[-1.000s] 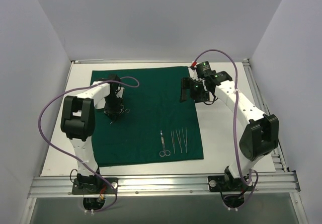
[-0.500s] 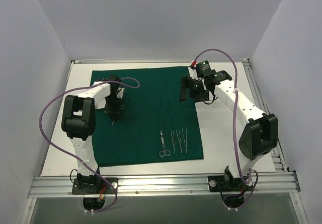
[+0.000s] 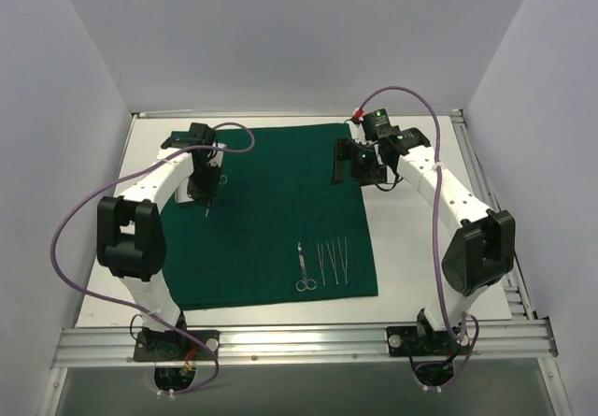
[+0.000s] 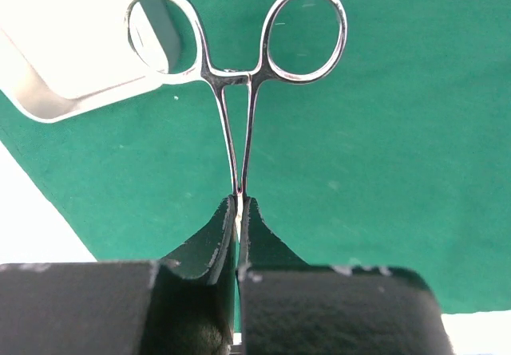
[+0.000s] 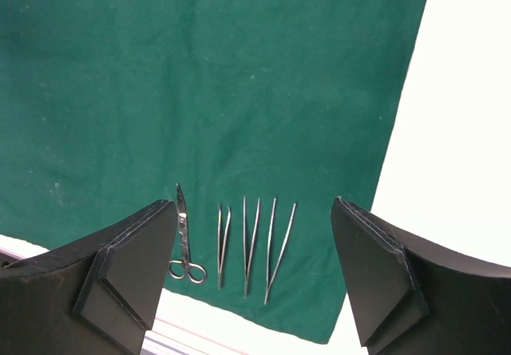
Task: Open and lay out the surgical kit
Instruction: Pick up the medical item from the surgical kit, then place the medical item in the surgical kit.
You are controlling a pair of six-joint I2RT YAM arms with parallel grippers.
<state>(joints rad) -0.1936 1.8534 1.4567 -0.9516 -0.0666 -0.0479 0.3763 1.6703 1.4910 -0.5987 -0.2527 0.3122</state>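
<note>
The dark green rectangular cloth wrap lies open and flat on the white table, and it covers the left and middle part of it. The left gripper hangs over the far left part of the cloth, with its fingers pointing down. In the left wrist view its two black fingers are pressed together on the slim steel forceps with two ring handles. They clamp the jaw end by the joint, and the two rings stand out beyond the fingertips. Behind the forceps is the green cloth. By the left ring one sees a corner of the small shiny rectangular metal tray, which sits near the edge of the cloth. Whether the forceps touch the cloth, I cannot tell.

The right gripper is in the air over the far right edge of the cloth. Its jaws are wide apart and nothing is between them. Its wrist camera looks down between the fingers. There the slim steel scissors and three thin steel tweezers lie in one row on the near part of the cloth, close to its near right corner. The scissors are at the left end of the row, and the pieces lie just beside each other without touching
</note>
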